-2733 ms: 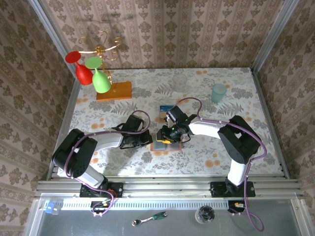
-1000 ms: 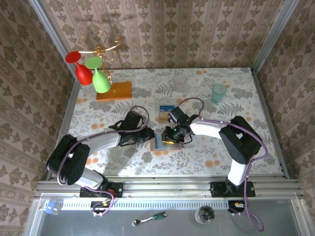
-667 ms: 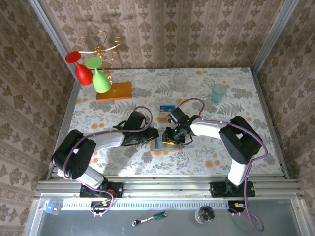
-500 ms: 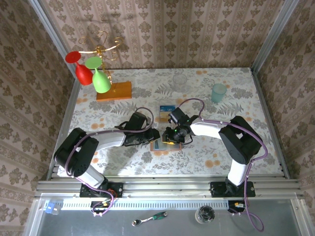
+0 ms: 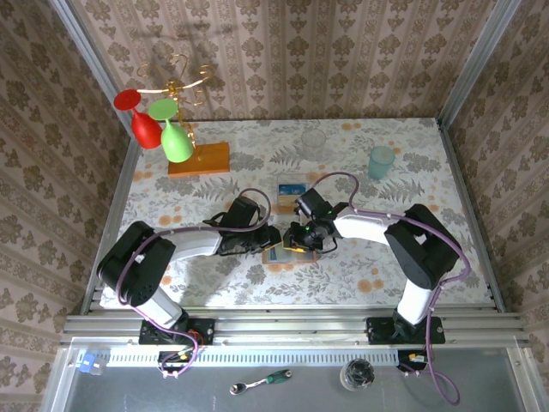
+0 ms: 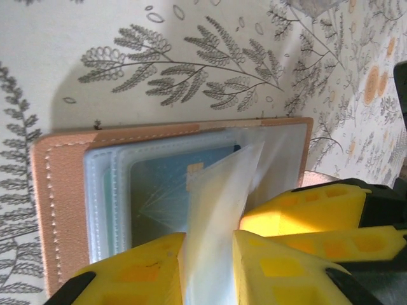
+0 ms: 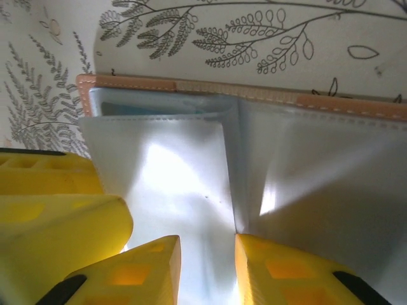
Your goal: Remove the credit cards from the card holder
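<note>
Card holder (image 6: pixel 60 190) lies open around mid-surface (image 6: pixel 191 38), a bit toward the near edge. It has a tan leather rim with pale stitching and glossy, frosted clear plastic sleeves inside. My left tool (image 6: pixel 208 273) is part open around one upright sleeve leaf, and my right tool (image 7: pixel 206 270) is part open over the sleeve. Teal card (image 6: pixel 162 190) sits in a pocket, print too blurry to read. Blue card (image 5: pixel 292 190) lies flat just beyond, toward the far edge.
</note>
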Controlling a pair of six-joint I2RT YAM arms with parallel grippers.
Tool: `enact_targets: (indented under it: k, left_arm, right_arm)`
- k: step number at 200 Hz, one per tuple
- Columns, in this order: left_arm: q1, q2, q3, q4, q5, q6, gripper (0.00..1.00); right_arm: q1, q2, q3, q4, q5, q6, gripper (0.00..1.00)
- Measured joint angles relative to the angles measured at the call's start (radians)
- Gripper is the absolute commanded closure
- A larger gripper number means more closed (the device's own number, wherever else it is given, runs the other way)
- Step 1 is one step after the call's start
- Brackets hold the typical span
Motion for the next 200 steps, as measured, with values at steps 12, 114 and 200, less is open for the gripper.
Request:
enact_targets:
  k: [12,114,200]
  left_arm:
    - [-0.001,-0.002,0.014,-0.008,0.002,0.000,0.74]
    - [-0.066,0.061,0.193,-0.053,0.021,0.001,0.69]
    - [-0.093,0.156,0.251,-0.050,0.047,0.001,0.68]
  right_arm:
    - [-0.004,-0.025,-0.005,-0.004,0.007,0.000,0.68]
    - [-0.126,-0.259,-0.089,-0.049,0.047,-0.019,0.66]
    - [-0.167,-0.327,-0.134,-0.076,0.047,-0.026,0.64]
